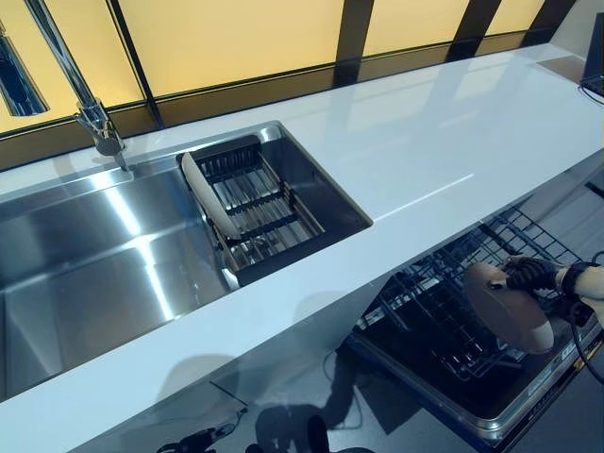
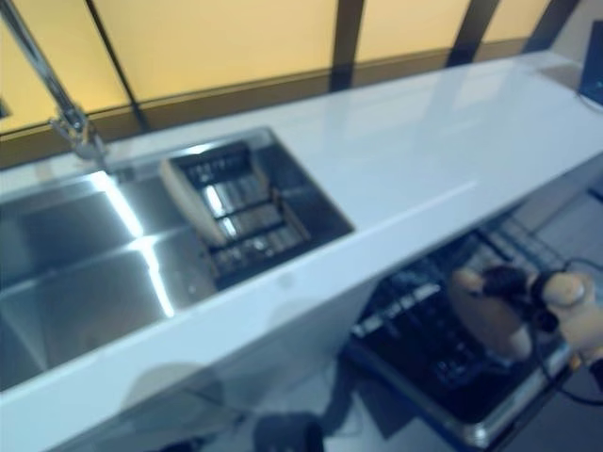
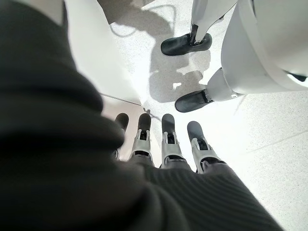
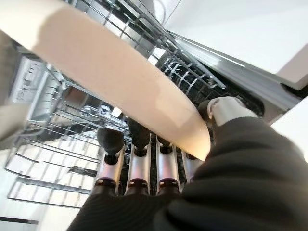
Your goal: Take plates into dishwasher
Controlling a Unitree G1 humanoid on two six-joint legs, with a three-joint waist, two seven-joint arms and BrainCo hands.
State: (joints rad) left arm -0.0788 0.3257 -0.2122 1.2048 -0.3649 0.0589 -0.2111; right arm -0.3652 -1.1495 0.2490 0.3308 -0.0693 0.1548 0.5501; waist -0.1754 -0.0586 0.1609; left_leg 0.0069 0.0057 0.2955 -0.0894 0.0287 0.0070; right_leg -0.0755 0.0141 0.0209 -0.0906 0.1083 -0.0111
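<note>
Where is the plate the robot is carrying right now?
The plate is pinched in the right hand, low on the right of the eye views, tilted above the pulled-out dishwasher rack under the white counter.

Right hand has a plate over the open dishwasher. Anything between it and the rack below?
Nothing visible. The right hand pinches the plate by its rim directly above the dishwasher rack; only bare wire tines show beneath it. Another plate waits in the sink basket.

Beige plate (image 1: 508, 310) tilted over dishwasher rack (image 1: 444, 321) — another (image 1: 209, 195) upright in sink rack (image 1: 255, 203)
</note>
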